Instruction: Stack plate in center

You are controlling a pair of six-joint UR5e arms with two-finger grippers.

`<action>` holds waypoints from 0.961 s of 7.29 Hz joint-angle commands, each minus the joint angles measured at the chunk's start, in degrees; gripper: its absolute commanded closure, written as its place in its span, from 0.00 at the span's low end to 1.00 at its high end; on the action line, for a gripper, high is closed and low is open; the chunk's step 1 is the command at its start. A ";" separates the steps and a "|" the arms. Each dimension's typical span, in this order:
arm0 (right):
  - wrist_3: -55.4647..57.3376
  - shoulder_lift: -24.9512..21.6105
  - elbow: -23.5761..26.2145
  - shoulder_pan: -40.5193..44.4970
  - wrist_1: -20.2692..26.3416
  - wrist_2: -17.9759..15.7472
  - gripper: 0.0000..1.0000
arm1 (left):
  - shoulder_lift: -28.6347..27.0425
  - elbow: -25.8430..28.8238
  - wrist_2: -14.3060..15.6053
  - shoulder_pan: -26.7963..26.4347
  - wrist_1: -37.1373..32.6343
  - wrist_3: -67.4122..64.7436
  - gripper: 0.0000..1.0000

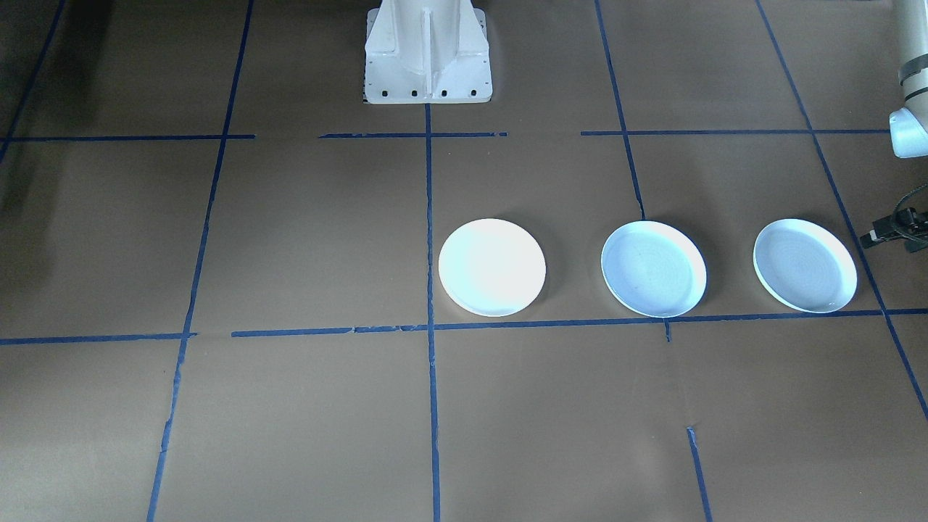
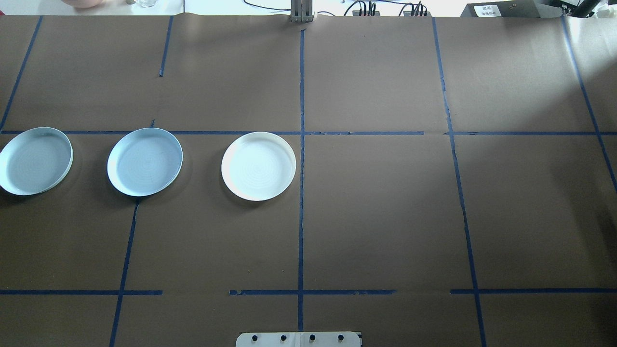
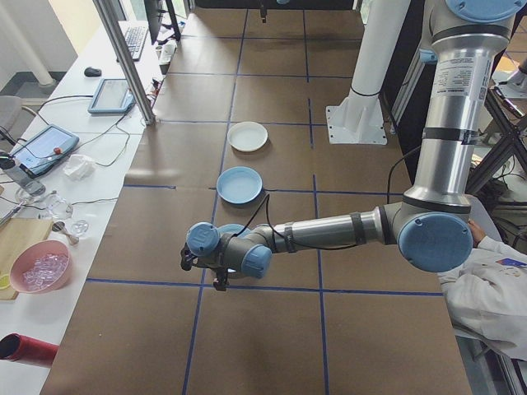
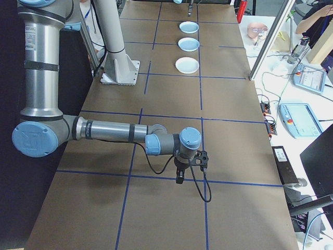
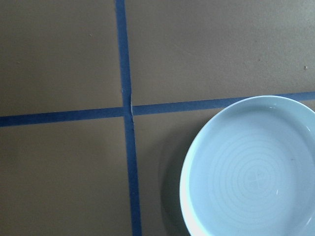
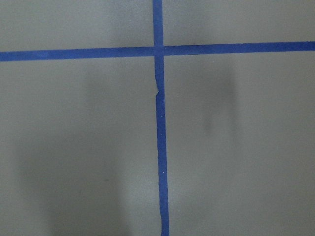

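On the brown table (image 2: 385, 217), three plates lie in a row along one taped line, all on the robot's left half. The white plate (image 2: 258, 166) sits nearest the center, just beside the middle blue tape line (image 2: 301, 193) without touching it. The middle blue plate (image 2: 144, 161) lies to its left, apart from it. The outer blue plate (image 2: 35, 160) lies farther left, at the edge of the overhead view. No plate rests on another; each lies flat and upright on the table.

The left gripper (image 3: 216, 280) appears in the left side view, hanging above the outer blue plate and partly hiding it. Whether its fingers are spread or closed cannot be told, and nothing is seen in its hold. The left wrist camera looks down on that plate beside a crossing of tape lines.

The right gripper (image 4: 188, 172) appears only in the right side view, well apart from the plates, over a tape crossing on the robot's right end. Its opening cannot be told either.
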 commanded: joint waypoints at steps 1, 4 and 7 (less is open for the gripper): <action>0.00 0.00 0.00 0.03 0.00 0.00 0.00 | -2.67 5.10 -0.49 0.69 -1.11 -1.22 0.00; 0.00 0.00 0.00 -0.06 0.00 0.00 0.00 | -3.38 6.52 -0.49 3.93 -6.29 -6.20 0.01; 0.00 0.00 0.00 0.03 0.00 0.00 0.00 | -3.38 8.27 -0.49 4.29 -7.35 -7.20 0.16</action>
